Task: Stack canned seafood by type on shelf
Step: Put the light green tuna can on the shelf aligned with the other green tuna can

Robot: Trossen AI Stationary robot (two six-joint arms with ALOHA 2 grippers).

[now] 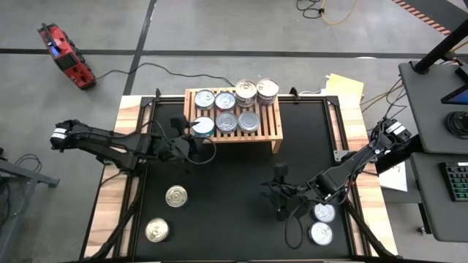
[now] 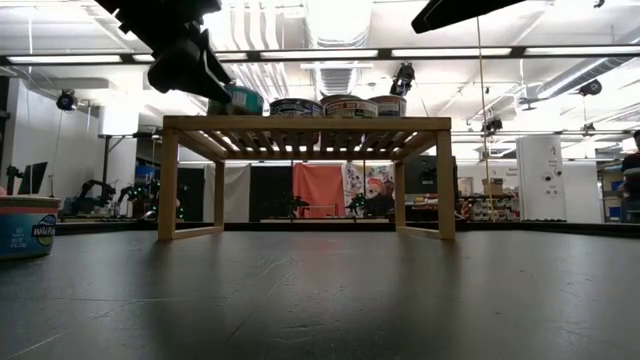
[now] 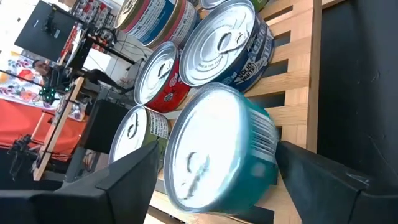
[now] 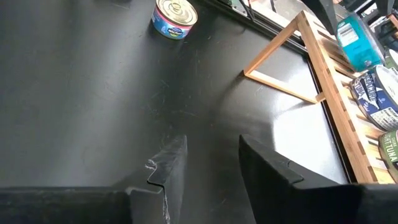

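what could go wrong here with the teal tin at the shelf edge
The teal-labelled tin sits at the near-left corner of the wooden shelf, between the left gripper's spread fingers. Pulling back crooked could drag it off the edge. It also lies close to neighbouring tins, so a nudge might shift them.

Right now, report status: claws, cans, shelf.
Left claw open around teal can at shelf front left corner. Right claw empty, part open over mat. Four cans off shelf. Nothing blocking.
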